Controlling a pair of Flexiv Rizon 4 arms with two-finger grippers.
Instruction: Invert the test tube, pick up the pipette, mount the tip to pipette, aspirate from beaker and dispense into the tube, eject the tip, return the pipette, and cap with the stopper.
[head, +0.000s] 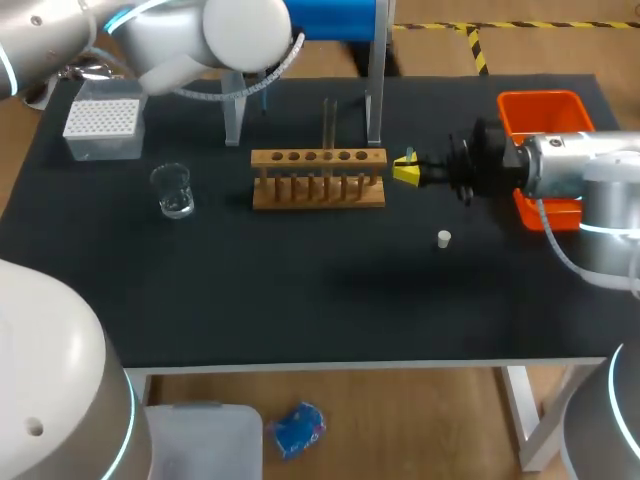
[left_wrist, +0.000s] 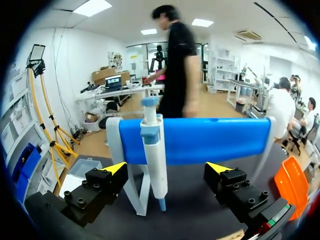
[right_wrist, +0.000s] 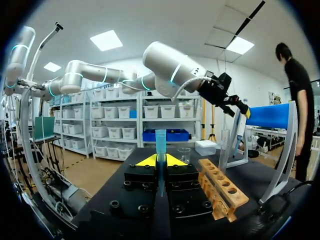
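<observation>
Two end effectors.
- Left end effector (left_wrist: 166, 168): open, fingers wide apart either side of the pipette (left_wrist: 155, 155), which hangs on the blue stand (left_wrist: 210, 140). Risk: an off-centre close may knock it off the stand.
- Right end effector (right_wrist: 160, 161): clamped on a blue tip (right_wrist: 160, 141), beside the rack (right_wrist: 222, 187). Risk: the tip may tilt or slip.

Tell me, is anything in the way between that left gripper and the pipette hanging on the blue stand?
Nothing visible does. The pipette hangs on the blue stand straight ahead of the open left gripper, only bare table between them. The right gripper, shut on a blue tip, is off by the rack.
</observation>
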